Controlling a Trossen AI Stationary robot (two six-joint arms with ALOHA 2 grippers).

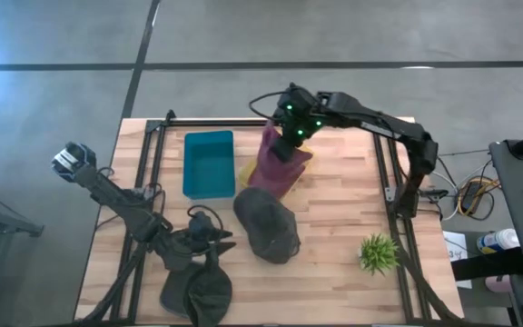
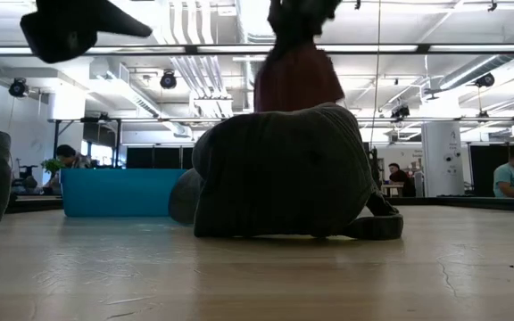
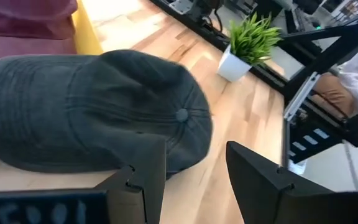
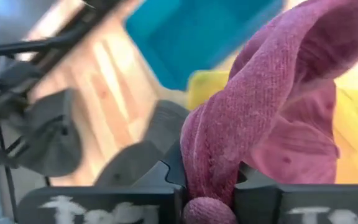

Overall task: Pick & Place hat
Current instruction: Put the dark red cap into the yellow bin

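A maroon knit hat (image 1: 281, 169) hangs from my right gripper (image 1: 288, 138) near the table's far middle, over a yellow object (image 1: 247, 173). In the low view the maroon hat (image 2: 298, 80) shows above a dark grey cap (image 2: 284, 174), which hides its lower end. That grey cap (image 1: 266, 227) rests on the table's middle. My left gripper (image 3: 194, 180) is open, near the table's front left, pointing at the grey cap (image 3: 92, 112) without touching it. A second dark cap (image 1: 198, 292) lies at the near edge. My right gripper (image 4: 209, 186) is shut on the maroon hat, a thin layer of its knit cloth (image 4: 213, 149) pinched between the two fingers. The fingers come from above, pointing down. The hat hangs slack below them; whether its lower end touches the yellow object I cannot tell.
A teal bin (image 1: 209, 163) stands at the far left of the table, beside the yellow object. A small potted plant (image 1: 378, 252) is at the near right. Black frame rails (image 1: 393, 182) run along the table's sides. Bare wood lies between the grey cap and the plant.
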